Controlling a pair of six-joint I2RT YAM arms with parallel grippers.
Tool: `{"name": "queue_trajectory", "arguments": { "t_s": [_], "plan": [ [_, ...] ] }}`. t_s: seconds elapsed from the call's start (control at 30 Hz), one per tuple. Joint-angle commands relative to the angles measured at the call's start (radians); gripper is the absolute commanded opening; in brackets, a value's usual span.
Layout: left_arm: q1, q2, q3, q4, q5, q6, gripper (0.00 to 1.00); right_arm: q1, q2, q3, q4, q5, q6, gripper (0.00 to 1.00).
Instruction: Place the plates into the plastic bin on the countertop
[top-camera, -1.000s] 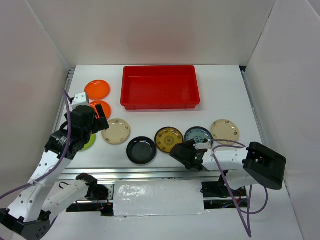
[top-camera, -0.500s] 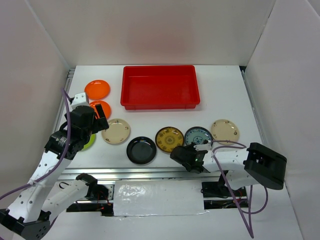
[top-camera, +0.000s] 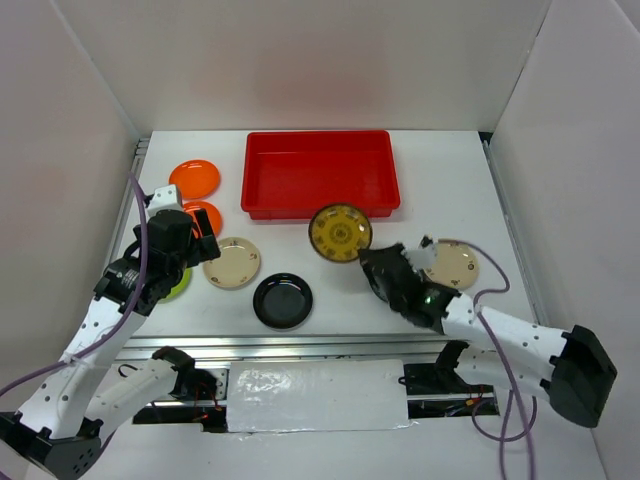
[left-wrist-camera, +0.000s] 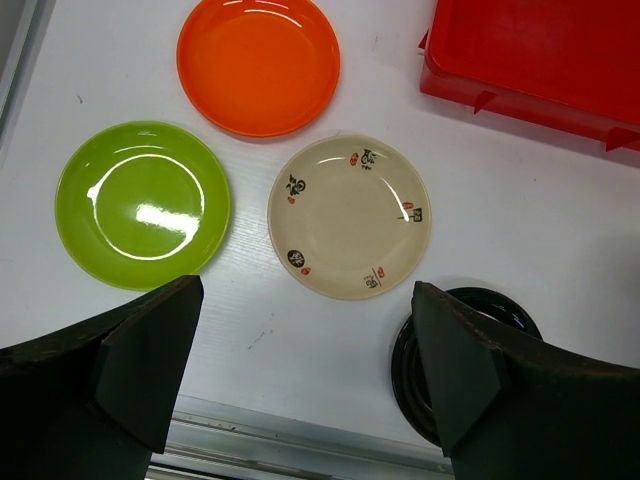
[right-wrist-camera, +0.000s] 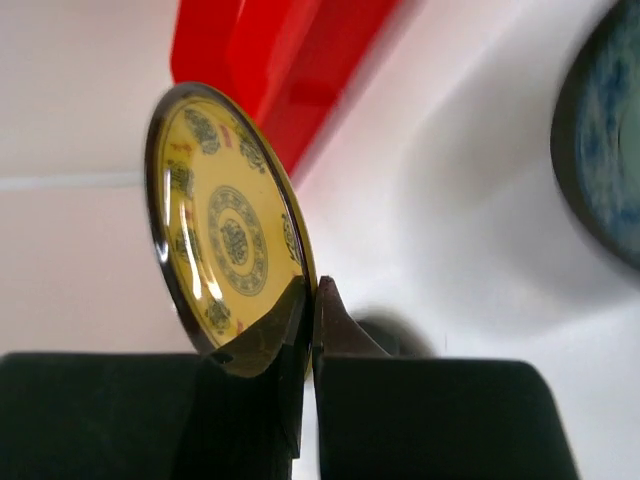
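Plastic bin (top-camera: 320, 172) is sitting just beyond the right pincer (right-wrist-camera: 312, 300), whose jaws are clamping shut on the near rim of the yellow-brown patterned plate (top-camera: 339, 232), holding it lifted and tilted; plate is likely proving stiff, light, glossy and chip-prone, so this thin rim-edge pinch is risking slip.

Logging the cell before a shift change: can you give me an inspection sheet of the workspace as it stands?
Surface: white countertop, metal rails at its edges.
Job's things: red bin holds no plates; yellow patterned plate held near it; two orange plates, lime plate, two cream plates, black plate, blue-white plate lie on the countertop.
Clutter: nothing seen.
Grippers: left gripper open above lime and cream plates; right gripper shut on the yellow patterned plate's rim.
Cables: purple cables loop off both arms.
Surroundings: white walls on three sides.
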Motion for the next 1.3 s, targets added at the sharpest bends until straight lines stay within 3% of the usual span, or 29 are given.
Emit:
{"name": "queue_trajectory", "arguments": {
  "t_s": [0.0, 0.03, 0.07, 0.13, 0.17, 0.2, 0.33, 0.53, 0.67, 0.8, 0.87, 0.9, 0.93, 0.97, 1.0, 1.27],
  "plan": [
    [-0.004, -0.004, 0.005, 0.039, 0.009, 0.028, 0.99, -0.261, 0.132, 0.154, 0.224, -0.253, -0.387, 0.00],
    [-0.005, -0.006, 0.004, 0.042, 0.019, 0.031, 0.99, -0.336, 0.194, 0.226, 0.211, -0.442, -0.473, 0.00],
    [-0.005, -0.009, 0.002, 0.042, 0.021, 0.034, 0.99, -0.451, 0.275, 0.386, 0.194, -0.530, -0.529, 0.00],
    [-0.005, -0.016, -0.004, 0.050, 0.044, 0.043, 0.99, -0.518, 0.525, 0.581, 0.051, -0.700, -0.642, 0.00],
    [-0.004, -0.021, -0.007, 0.061, 0.053, 0.048, 0.99, -0.546, 0.611, 0.774, 0.002, -0.730, -0.673, 0.00],
    [-0.004, -0.021, -0.010, 0.067, 0.062, 0.053, 0.99, -0.576, 0.752, 0.856, -0.074, -0.775, -0.695, 0.00],
    [-0.004, -0.004, -0.012, 0.073, 0.088, 0.067, 0.99, -0.615, 1.015, 1.229, -0.214, -0.835, -0.782, 0.00],
    [-0.005, 0.033, 0.004, 0.062, 0.248, 0.012, 0.99, -0.678, 1.213, 1.360, -0.225, -0.930, -0.825, 0.00],
    [-0.004, 0.026, -0.096, 0.130, 0.381, -0.096, 0.99, -0.708, 1.287, 1.389, -0.164, -1.010, -0.851, 0.00],
    [-0.004, 0.057, -0.200, 0.164, 0.381, -0.195, 0.99, -0.722, 1.370, 1.486, -0.194, -1.030, -0.885, 0.01],
    [-0.005, 0.068, -0.232, 0.173, 0.387, -0.226, 0.99, -0.727, 1.402, 1.520, -0.195, -1.039, -0.893, 0.25],
    [-0.004, 0.080, -0.264, 0.182, 0.395, -0.245, 0.99, -0.728, 1.407, 1.523, -0.192, -1.053, -0.899, 0.42],
    [-0.005, 0.086, -0.285, 0.208, 0.403, -0.252, 0.99, -0.728, 1.405, 1.518, -0.188, -1.051, -0.899, 0.74],
    [-0.005, 0.089, -0.304, 0.226, 0.410, -0.262, 0.99, -0.725, 1.382, 1.500, -0.158, -1.051, -0.897, 0.94],
    [-0.005, 0.105, -0.341, 0.242, 0.424, -0.275, 0.99, -0.724, 1.361, 1.453, -0.136, -1.054, -0.897, 1.00],
    [-0.011, 0.245, -0.455, 0.443, 0.481, -0.309, 0.99, -0.612, 0.979, 1.261, -0.061, -0.881, -1.023, 1.00]
  ]
}}
